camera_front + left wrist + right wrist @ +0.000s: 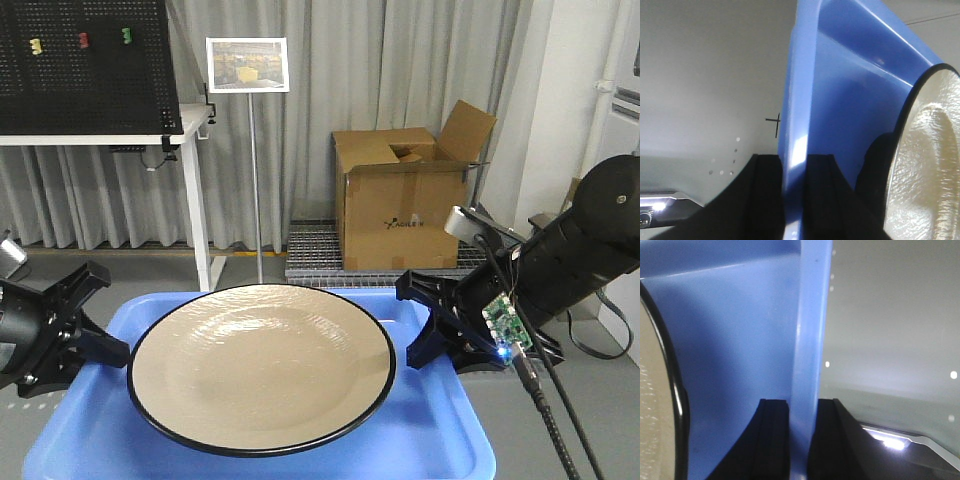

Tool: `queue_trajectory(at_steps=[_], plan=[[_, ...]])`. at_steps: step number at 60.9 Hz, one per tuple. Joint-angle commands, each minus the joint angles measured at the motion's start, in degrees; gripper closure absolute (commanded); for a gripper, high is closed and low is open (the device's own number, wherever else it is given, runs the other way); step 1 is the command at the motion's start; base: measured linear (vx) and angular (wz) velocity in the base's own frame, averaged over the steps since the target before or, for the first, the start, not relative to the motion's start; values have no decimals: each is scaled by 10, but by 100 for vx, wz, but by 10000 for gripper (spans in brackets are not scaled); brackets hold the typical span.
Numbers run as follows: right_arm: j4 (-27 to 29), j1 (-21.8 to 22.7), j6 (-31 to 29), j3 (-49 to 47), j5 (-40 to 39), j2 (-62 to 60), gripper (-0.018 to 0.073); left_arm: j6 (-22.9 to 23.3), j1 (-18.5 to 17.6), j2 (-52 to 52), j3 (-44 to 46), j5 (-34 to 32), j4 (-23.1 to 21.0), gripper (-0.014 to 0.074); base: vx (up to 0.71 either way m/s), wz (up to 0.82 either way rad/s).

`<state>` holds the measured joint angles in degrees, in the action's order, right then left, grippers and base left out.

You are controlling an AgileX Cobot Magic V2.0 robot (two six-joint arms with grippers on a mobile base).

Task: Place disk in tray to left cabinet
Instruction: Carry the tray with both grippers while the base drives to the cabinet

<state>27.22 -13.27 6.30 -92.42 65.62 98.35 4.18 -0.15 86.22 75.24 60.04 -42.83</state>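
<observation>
Exterior front-facing view gives me the rectangular bright blue plastic tray (440,425) low in the foreground, held up between both arms. My left gripper (110,318) is clamped onto the tray's left rim and my right gripper (414,322) onto its right rim, each towards the far end of its side. The round, shallow tan glossy disk (262,365) with a thin black rim lies flat in the tray, roughly centred and spanning nearly its full width. Its edge comes close to the far rim and to both gripped sides.

From the left wrist view I see the tray's rim running up between the two black fingers (765,200), one outside the wall and one inside, both pressed against the plastic. The disk's black edge sits just beside the inner finger; I cannot tell whether they touch. The right wrist view shows the same grip: the blue rim is pinched between the black fingers (772,440), and the disk's edge is near them but apart.

Behind the tray I have a brown cardboard box (405,200) with open flaps on a metal grating (310,255), a picture sign on a thin pole (248,65), a white desk (100,135) carrying a black pegboard (85,60), and a grey curtain (400,60) across the back.
</observation>
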Motion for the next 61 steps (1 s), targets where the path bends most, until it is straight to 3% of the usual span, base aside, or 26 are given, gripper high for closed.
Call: queue_trajectory(at_steps=[1, 61], plan=[[120, -15, -7, -23, -18, -31, 563, 13, -20, -26, 21, 12, -133, 596, 62, -3], [120, -15, -7, -23, -18, -31, 563, 13, -20, -26, 21, 12, -133, 596, 56, -5]])
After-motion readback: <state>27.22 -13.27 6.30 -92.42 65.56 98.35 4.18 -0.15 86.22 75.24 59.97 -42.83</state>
